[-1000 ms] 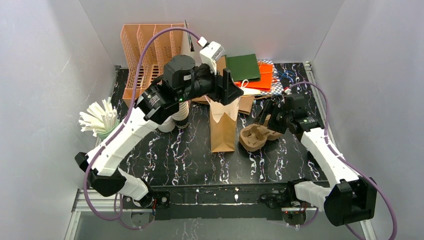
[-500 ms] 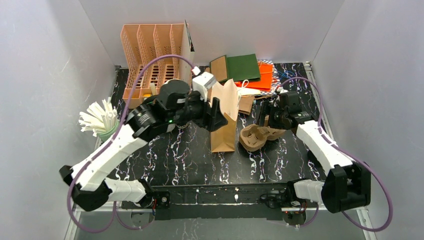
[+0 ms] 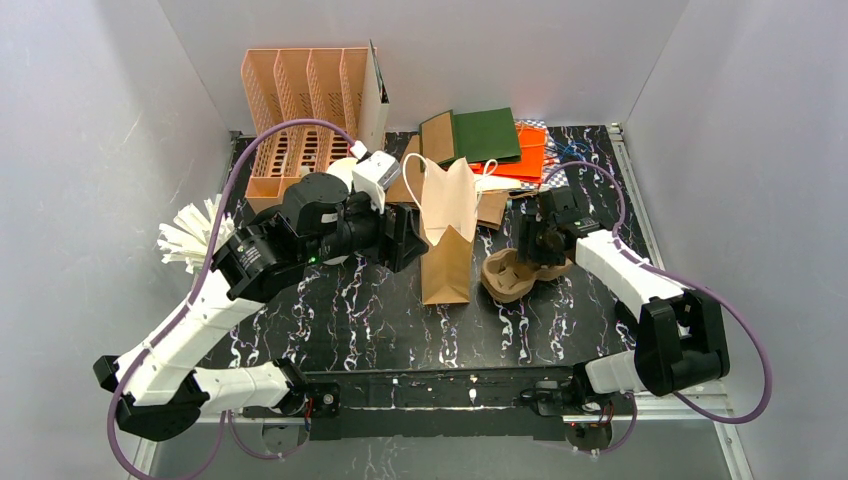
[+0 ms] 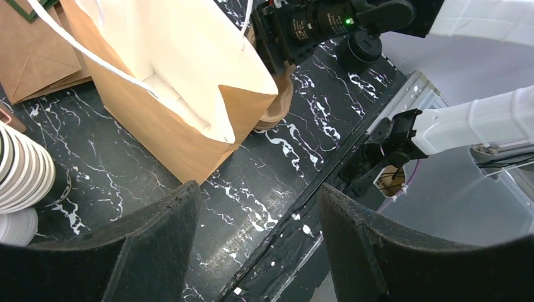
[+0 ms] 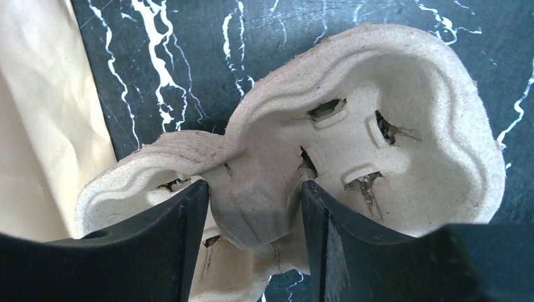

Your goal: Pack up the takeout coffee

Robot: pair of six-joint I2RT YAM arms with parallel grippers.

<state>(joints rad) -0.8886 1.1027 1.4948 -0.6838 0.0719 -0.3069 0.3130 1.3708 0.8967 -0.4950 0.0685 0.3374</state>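
- The left claw [image 3: 408, 242] hangs over the middle of the table [image 3: 340, 325], just to the left of the paper bag [image 3: 447, 240].
- In the left wrist view the 2 fingers [image 4: 157, 239] of the left claw [image 4: 257, 207] are wide apart. Nothing is between them, only the black table [image 4: 264, 189] below.
- The paper bag [image 4: 170, 82] is brown. It stands up in the middle of the table, its mouth is open and it has white string handles.
- The cup carrier [image 3: 505, 280] is brown and bumpy. It lies just to the right of the bag, a bit nearer the right edge.
- The right claw [image 3: 532, 258] points down into the cup carrier.
- In the right wrist view the right claw [image 5: 255, 195] has 1 finger [image 5: 164, 251] on each side of the hump in the middle of the cup carrier [image 5: 403, 138]. Both fingers touch the hump, so the claw is clamped on it.
- The takeout coffee cannot be made out in any view.
- A stack of cups [image 4: 25, 176] with white rims stands on the table near the left claw. A white round thing [image 4: 12, 226] sits just beside it. It is too cut off to tell what it is.
- A peach rack [image 3: 300, 110] stands at the far left corner.
- White straws [image 3: 195, 235] stick up at the left edge.
- Flat green and orange bags [image 3: 490, 140] lie along the far edge.
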